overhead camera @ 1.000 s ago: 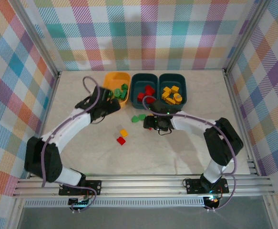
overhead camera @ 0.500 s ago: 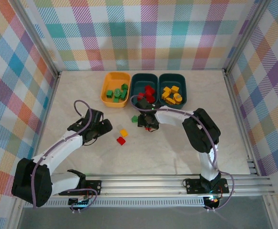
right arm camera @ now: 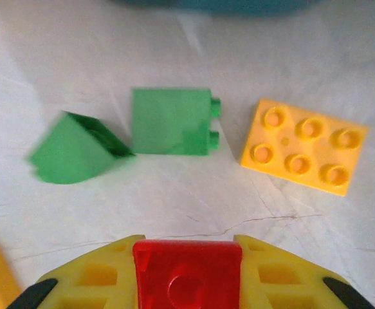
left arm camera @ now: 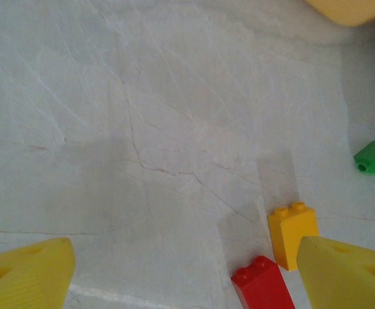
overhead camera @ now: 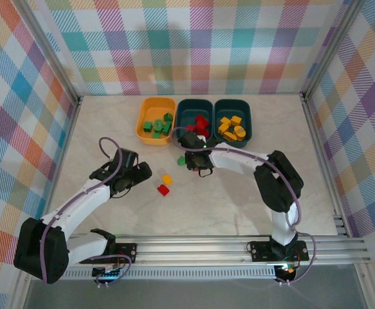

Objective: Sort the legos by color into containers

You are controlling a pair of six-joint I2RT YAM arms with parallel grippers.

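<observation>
Looking down from above, we see the three containers in a row at the 12 o'clock edge of the table [overhead camera: 238, 193]. The orange-yellow tub [overhead camera: 150, 102] carries green bricks [overhead camera: 156, 125]. At its 3 o'clock the middle teal tub [overhead camera: 187, 104] has red bricks [overhead camera: 201, 123], and next along the right teal tub [overhead camera: 245, 106] has yellow bricks [overhead camera: 231, 127].

Our left claw [overhead camera: 144, 174] sits over the marble at about 7 o'clock from the orange-yellow tub. From its wrist we see it spread wide, one yellow finger [left arm camera: 345, 270] in each lower corner and mostly bare table between them. At 5 o'clock in that view the loose yellow brick [left arm camera: 292, 234] stands just beside the right-hand finger, with the loose red brick [left arm camera: 264, 286] at its 7 o'clock.

Our right claw [overhead camera: 197, 162] is at 6 o'clock from the middle teal tub, just off its near rim. Its wrist view shows the jaws drawn narrow onto the held red brick [right arm camera: 187, 273], one stud facing us. On the table beyond lie the green sloped brick [right arm camera: 71, 149] at 10 o'clock and the green square brick [right arm camera: 172, 121] at 12 o'clock. These two meet corner to corner, though we cannot tell whether they touch. The yellow six-stud plate [right arm camera: 305, 146] lies at 2 o'clock, near the square brick but apart.
</observation>
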